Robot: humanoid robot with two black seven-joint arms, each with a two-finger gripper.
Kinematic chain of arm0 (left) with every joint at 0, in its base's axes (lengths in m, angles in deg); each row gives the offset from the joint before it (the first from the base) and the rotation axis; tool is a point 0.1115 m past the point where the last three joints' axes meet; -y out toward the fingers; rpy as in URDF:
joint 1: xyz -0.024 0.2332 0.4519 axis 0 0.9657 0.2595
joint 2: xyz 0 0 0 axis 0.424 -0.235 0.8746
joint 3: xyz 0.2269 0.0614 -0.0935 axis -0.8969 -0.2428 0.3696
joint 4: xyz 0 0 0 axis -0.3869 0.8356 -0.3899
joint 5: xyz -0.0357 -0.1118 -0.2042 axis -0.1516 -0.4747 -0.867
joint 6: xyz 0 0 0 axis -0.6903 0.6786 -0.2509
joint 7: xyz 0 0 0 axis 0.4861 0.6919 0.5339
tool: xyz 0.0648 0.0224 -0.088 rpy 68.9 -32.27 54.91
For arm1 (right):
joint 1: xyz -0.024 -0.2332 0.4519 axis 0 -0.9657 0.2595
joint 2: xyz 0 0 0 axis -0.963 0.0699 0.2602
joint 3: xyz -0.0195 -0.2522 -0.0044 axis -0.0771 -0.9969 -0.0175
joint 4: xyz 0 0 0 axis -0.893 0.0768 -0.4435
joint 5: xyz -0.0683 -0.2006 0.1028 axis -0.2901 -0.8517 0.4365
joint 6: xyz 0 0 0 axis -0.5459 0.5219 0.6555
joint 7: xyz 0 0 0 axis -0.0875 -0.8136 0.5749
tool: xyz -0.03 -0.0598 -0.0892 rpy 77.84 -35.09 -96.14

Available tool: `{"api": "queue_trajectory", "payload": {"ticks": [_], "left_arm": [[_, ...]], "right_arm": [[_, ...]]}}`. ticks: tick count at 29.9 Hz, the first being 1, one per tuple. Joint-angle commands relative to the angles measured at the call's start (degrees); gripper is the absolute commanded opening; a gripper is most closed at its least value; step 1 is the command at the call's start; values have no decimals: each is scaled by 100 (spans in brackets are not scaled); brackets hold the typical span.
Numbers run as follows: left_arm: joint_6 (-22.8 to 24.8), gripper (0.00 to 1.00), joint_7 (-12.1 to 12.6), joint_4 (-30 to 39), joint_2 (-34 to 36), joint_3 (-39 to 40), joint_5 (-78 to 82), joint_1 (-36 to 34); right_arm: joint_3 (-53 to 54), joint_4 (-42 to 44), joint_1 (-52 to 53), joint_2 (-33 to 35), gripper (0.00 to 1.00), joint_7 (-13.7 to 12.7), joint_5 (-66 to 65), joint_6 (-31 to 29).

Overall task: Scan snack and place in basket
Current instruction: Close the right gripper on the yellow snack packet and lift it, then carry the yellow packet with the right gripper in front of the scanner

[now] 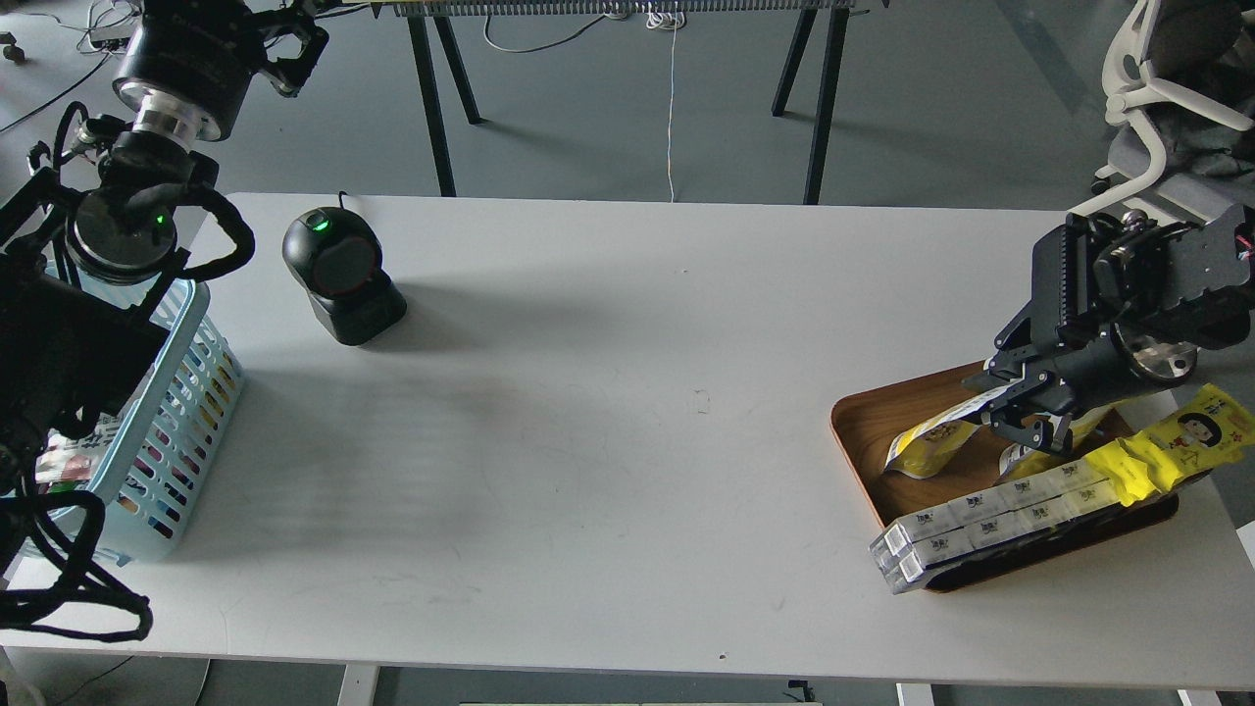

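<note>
The snack, a yellow and white pouch, leans on the brown wooden tray at the right. My right gripper is low over the tray at the pouch's upper white edge. Its jaws stand apart, one above and one below that edge, and I cannot tell whether they touch it. The light blue slotted basket stands at the table's left edge, partly hidden by my left arm. My left gripper is high at the top left, above the floor behind the table. It is dark and cut off by the frame edge.
A black barcode scanner with a green light stands at the back left. The tray also holds a second yellow pouch, a long yellow wrapper with a cartoon face and a row of white boxes. An office chair stands at the far right.
</note>
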Motion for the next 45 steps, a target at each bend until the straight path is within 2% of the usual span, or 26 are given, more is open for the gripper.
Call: {"api": "queue_trajectory", "payload": {"ticks": [1,4,5,6,18,23,27,34,45], "left_arm": [[0,100,0,-9,23,0,0,0],[0,100,0,-9,23,0,0,0],[0,100,-9,-9,14,0,0,0],[0,100,0,-9,14,0,0,0],[0,100,0,-26,-12,-9,0,0],[0,100,0,-26,-12,0,-9,0],[0,100,0,-26,-12,0,0,-9],[0,100,0,-26,-30,0,0,-9],[0,100,0,-26,-38,0,-9,-9]], "right_arm": [[-11,49,19,12,19,0,-39,0],[-11,93,28,3,13,0,-39,0],[-2,102,36,3,4,0,-31,0],[15,137,28,-6,0,0,-13,9],[507,14,256,30,0,0,302,-44],[578,-30,817,-128,0,0,795,-62],[595,-30,1108,-593,0,0,1163,-62],[789,277,1030,-1727,0,0,1832,-70],[1017,1568,450,-3573,0,0,2307,-70]]}}
